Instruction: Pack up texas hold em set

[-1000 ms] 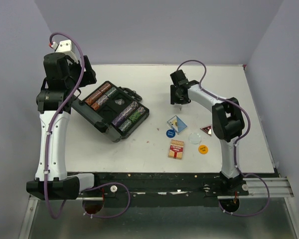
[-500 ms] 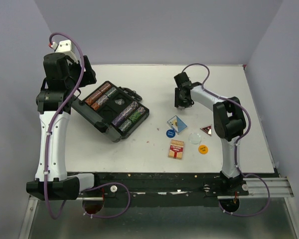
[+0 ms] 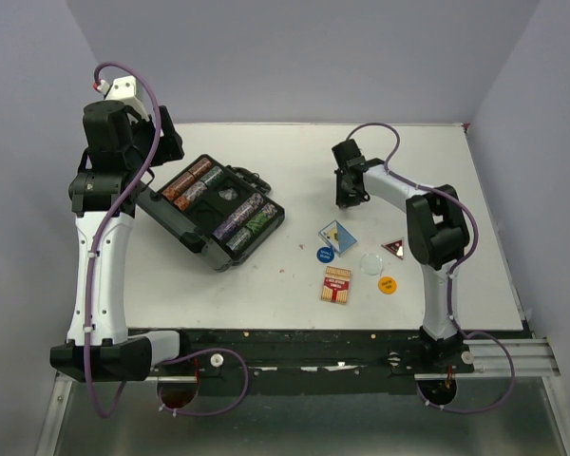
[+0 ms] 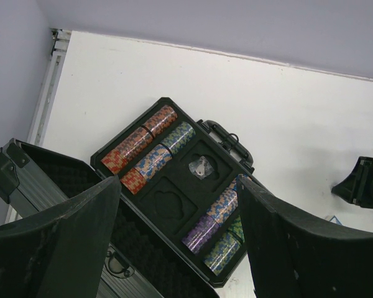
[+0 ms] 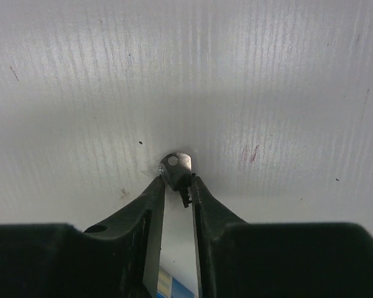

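Note:
The black case [image 3: 225, 259] lies open at mid-left with rows of multicoloured chips [image 3: 243, 221] in it; it also shows in the left wrist view [image 4: 174, 214]. My left gripper [image 4: 180, 248] hangs open and empty high above the case. My right gripper [image 5: 178, 182] is down at the table, shut on a small metal key [image 5: 176, 165] that rests on the white surface; in the top view the gripper [image 3: 348, 198] is right of the case. The blue deck [image 3: 336, 235], red deck [image 3: 337, 284], blue button [image 3: 325, 254], clear button [image 3: 370, 262] and orange button [image 3: 388, 284] lie loose on the table.
A small dark triangular piece [image 3: 394, 248] lies by the right arm. The case lid [image 3: 176, 223] stands tilted up at the left of the tray. A small clear bag [image 4: 201, 167] sits in one case recess. Grey walls stand behind and at both sides.
My right gripper has moved a little right and down to the table surface. The left arm and the case have not moved.

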Controlling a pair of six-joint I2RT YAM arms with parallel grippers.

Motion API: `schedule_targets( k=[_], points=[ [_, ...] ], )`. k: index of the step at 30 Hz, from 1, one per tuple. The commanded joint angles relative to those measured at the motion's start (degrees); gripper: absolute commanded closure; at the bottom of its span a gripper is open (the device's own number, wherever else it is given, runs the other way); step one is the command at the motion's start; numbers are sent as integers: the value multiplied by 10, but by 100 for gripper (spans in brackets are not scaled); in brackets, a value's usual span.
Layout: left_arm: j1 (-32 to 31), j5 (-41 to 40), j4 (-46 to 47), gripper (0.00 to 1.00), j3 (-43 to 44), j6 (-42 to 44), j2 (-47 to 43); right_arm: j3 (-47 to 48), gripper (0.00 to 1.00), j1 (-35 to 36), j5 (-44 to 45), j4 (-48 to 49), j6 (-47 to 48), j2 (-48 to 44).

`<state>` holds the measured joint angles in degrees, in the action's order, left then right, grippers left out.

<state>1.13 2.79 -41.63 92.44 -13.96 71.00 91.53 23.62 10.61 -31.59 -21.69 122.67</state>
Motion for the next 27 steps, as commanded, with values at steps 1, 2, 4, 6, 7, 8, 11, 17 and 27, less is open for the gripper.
schedule_targets(
  k=[1,2,4,6,7,8,11,17,27],
  points=[
    [5,-5,8,17,-3,-5,1,-23,74,-3,-17,-11,9,7],
    [5,-4,8,16,-3,-5,2,-25,78,-3,-20,-11,11,6],
    [5,-4,8,16,-2,-6,2,-27,81,-2,-24,-11,17,1],
    [5,-3,8,16,-1,-7,3,-27,88,-3,-35,-8,29,-5],
    [5,-3,8,16,0,-7,4,-28,92,-2,-42,-6,37,-9],
    [5,-3,8,16,1,-8,5,-30,94,-2,-52,-2,44,-12],
    [5,-3,6,16,4,-9,6,-33,99,-2,-84,9,73,-35],
    [5,-2,0,16,9,-19,10,-2,99,20,-154,35,108,-87],
    [2,36,1,17,32,-56,28,147,99,140,-301,101,112,-16]
  ],
)
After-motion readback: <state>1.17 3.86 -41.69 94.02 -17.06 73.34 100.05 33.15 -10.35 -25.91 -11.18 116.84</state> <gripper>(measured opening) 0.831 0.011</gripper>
